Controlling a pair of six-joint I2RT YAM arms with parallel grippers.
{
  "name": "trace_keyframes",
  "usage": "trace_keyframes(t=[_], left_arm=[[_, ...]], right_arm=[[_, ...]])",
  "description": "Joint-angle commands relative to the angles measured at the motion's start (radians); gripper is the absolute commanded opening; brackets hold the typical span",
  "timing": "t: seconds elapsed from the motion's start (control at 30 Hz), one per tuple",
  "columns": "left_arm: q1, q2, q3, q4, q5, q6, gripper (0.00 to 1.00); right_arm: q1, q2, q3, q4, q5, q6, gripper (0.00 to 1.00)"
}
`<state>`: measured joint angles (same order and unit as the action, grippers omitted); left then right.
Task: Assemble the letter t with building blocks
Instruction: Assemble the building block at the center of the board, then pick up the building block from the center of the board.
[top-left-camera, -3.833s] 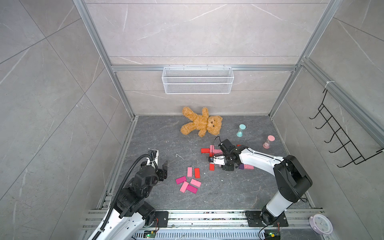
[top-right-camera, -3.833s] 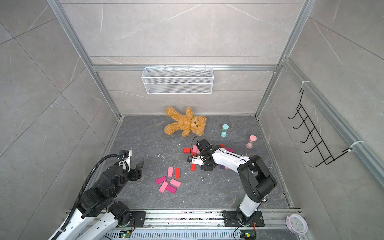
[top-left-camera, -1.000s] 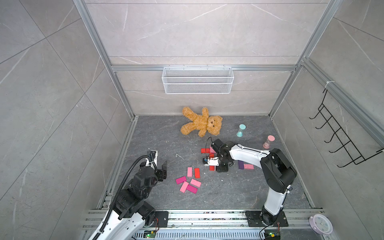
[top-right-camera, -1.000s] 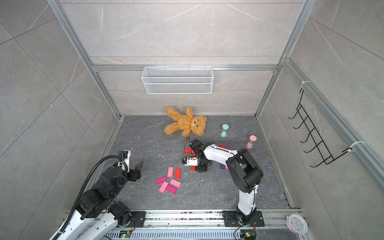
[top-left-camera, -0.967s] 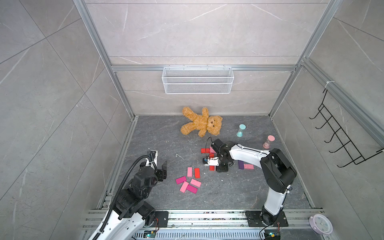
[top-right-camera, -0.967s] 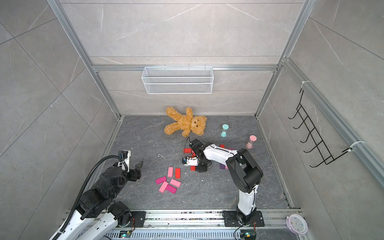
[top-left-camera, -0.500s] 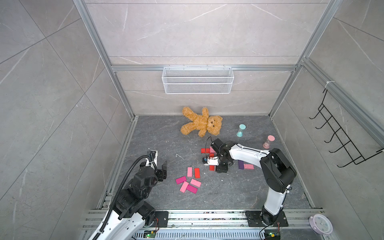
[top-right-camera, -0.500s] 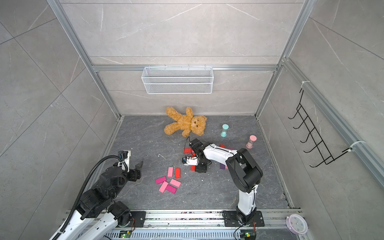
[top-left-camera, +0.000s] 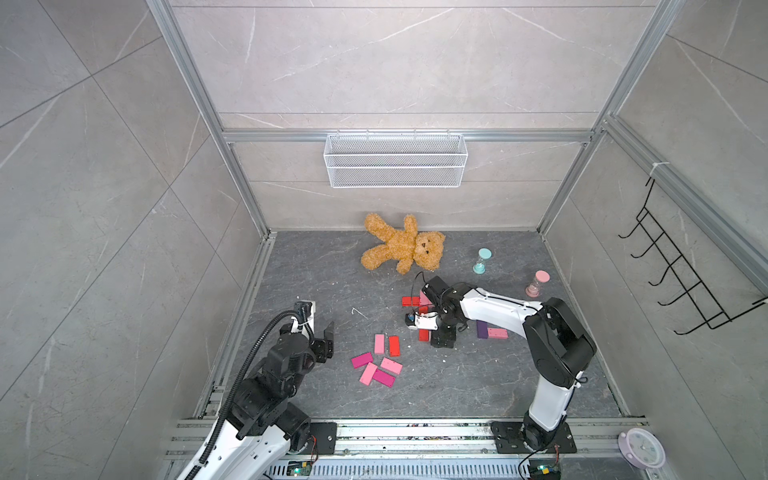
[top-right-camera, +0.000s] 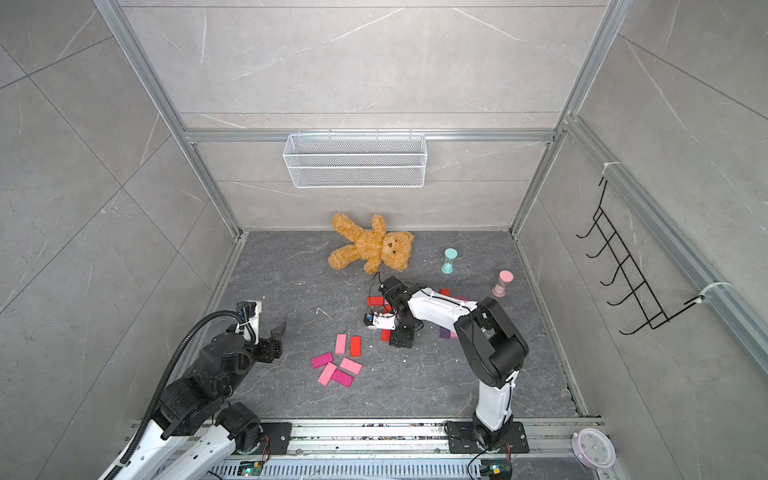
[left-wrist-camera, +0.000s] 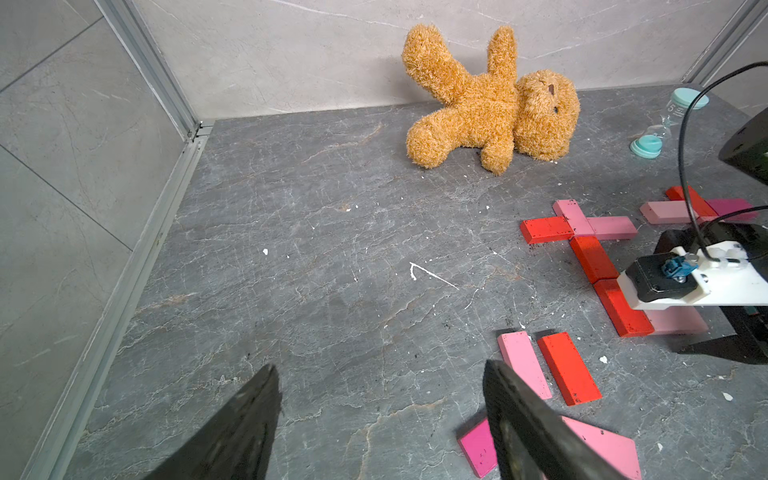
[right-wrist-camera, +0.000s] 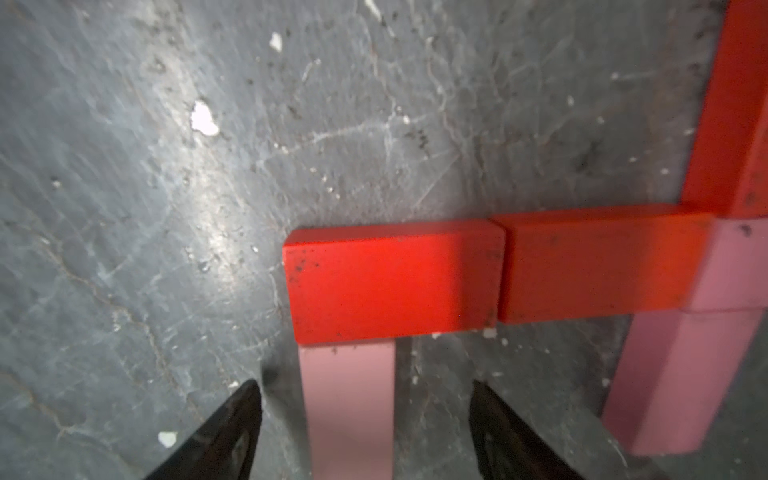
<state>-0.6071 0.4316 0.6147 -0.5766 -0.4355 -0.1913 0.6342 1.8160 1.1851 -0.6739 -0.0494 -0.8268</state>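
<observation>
Both top views are taken from high above the table; wrist views, low, share the red blocks.

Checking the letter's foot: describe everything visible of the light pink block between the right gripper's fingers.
The light pink rectangular block lies flat on the grey stone floor, smooth, like painted wood. One short end meets the long side of the stem's last red block, at a right angle. The right gripper straddles it, open, fingers clear of both sides. Its other end is hidden.

Floor lies open left of building blocks; teddy bear obstructs the back.
</observation>
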Motion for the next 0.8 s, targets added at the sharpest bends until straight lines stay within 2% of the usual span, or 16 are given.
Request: trace_keyframes(t=[0.0, 0.2, 0.33, 0.5, 0.57, 0.77], left_arm=[[-0.002, 0.010, 0.008, 0.011, -0.012, -0.010, 0.80], [-0.003, 0.069, 0.023, 0.006, -0.012, -0.025, 0.81], [-0.003, 0.113, 0.047, -0.011, -0.029, -0.052, 0.81], [-0.003, 0.193, 0.066, 0.003, 0.043, -0.048, 0.81], [-0.002, 0.238, 0.080, 0.000, 0.039, -0.080, 0.81], [-0.003, 0.442, 0.129, 0.027, 0.101, -0.150, 0.81]], right_arm=[[-0.009, -0.091, 0.004, 0.029, -0.022, 0.046, 0.80], [-0.022, -0.185, 0.047, 0.040, -0.013, 0.158, 0.81], [-0.024, -0.300, 0.004, 0.112, -0.024, 0.238, 0.81], [-0.024, -0.434, -0.071, 0.241, 0.016, 0.443, 0.84], [-0.027, -0.462, -0.088, 0.257, 0.015, 0.505, 1.00], [-0.036, -0.552, -0.213, 0.392, -0.004, 0.619, 1.00]])
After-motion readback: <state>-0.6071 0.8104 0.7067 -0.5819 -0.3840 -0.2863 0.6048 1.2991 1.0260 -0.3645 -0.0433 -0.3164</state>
